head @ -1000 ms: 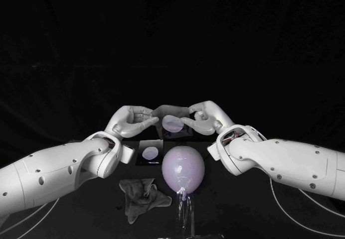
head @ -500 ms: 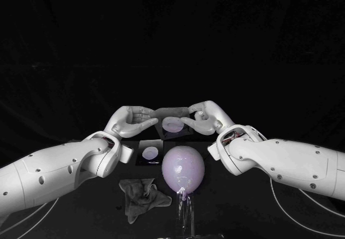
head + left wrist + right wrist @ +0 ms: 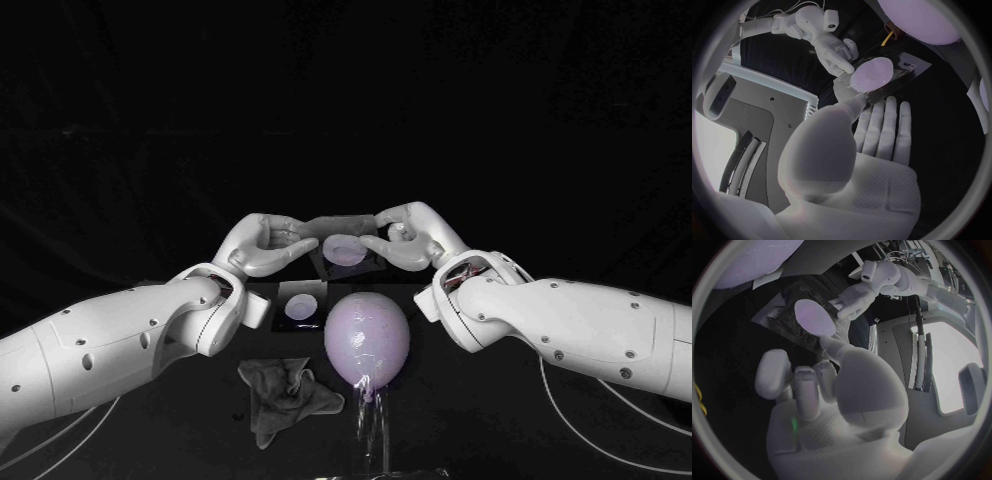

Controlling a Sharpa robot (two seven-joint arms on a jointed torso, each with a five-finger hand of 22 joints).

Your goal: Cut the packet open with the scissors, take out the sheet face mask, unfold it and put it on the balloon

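Observation:
My right hand holds one dark packet [image 3: 346, 240] with a pale oval print up between both hands, beyond the balloon. My left hand [image 3: 267, 245] is part open at its left edge and my right hand [image 3: 411, 237] pinches its right edge. In the left wrist view the left thumb presses the packet [image 3: 873, 75] by the oval, with the right hand [image 3: 829, 42] on the far side. In the right wrist view the right thumb touches the packet [image 3: 811, 317], and the left hand [image 3: 857, 295] is part open beyond it. The pale purple balloon [image 3: 368, 340] stands upright on a clear stand.
A second dark packet [image 3: 300, 306] with a pale oval lies on the table beside my left wrist. A crumpled grey sheet [image 3: 284, 395] lies in front, left of the balloon's stand [image 3: 371, 430]. Both forearms flank the balloon closely.
The packet has tilted slightly between the hands, and the left hand's fingers are about as open as before. The balloon and the things on the table have not moved.

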